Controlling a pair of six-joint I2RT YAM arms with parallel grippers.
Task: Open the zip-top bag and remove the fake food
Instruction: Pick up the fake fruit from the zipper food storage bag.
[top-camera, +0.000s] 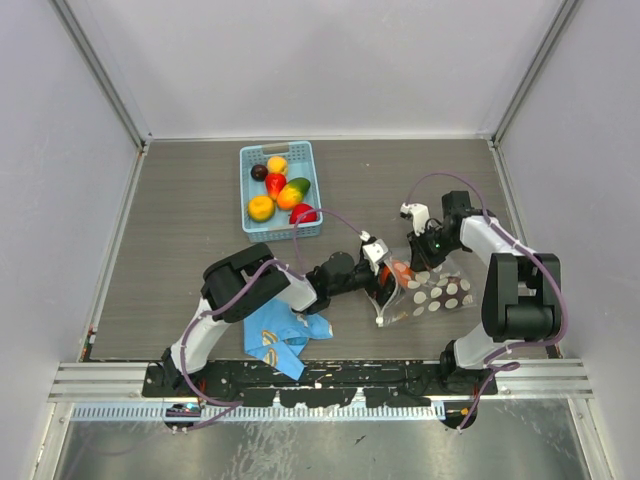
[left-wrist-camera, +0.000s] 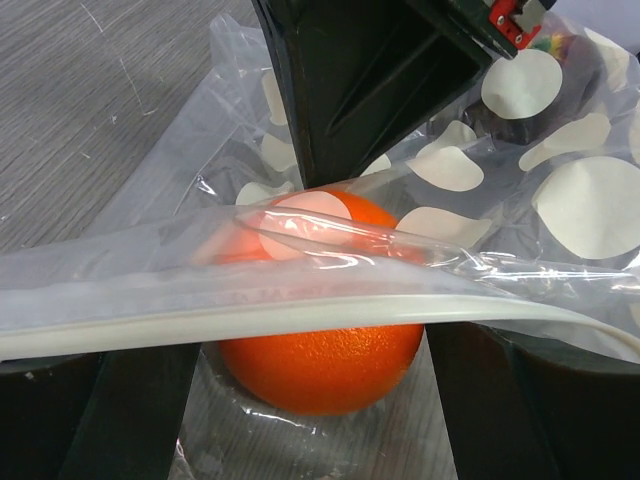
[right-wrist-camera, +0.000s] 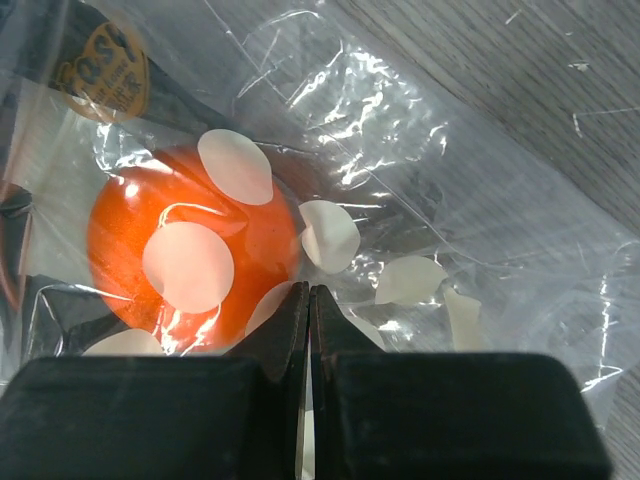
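Observation:
The clear, white-dotted zip-top bag (top-camera: 440, 293) lies at the table's centre right. One piece of fake food, an orange (left-wrist-camera: 320, 370), sits inside it just behind the white zip strip (left-wrist-camera: 250, 322). My left gripper (left-wrist-camera: 315, 372) is open, reaching into the bag's mouth with a finger on each side of the orange. My right gripper (right-wrist-camera: 308, 292) is shut on the bag's upper film right beside the orange (right-wrist-camera: 120, 215) and holds that layer up. From above, the left gripper (top-camera: 385, 285) and right gripper (top-camera: 425, 250) meet at the bag.
A light blue basket (top-camera: 248, 190) at the back holds several pieces of fake food (top-camera: 275, 185). A blue printed cloth (top-camera: 280, 335) lies crumpled near the left arm's base. Grey walls enclose the table on three sides.

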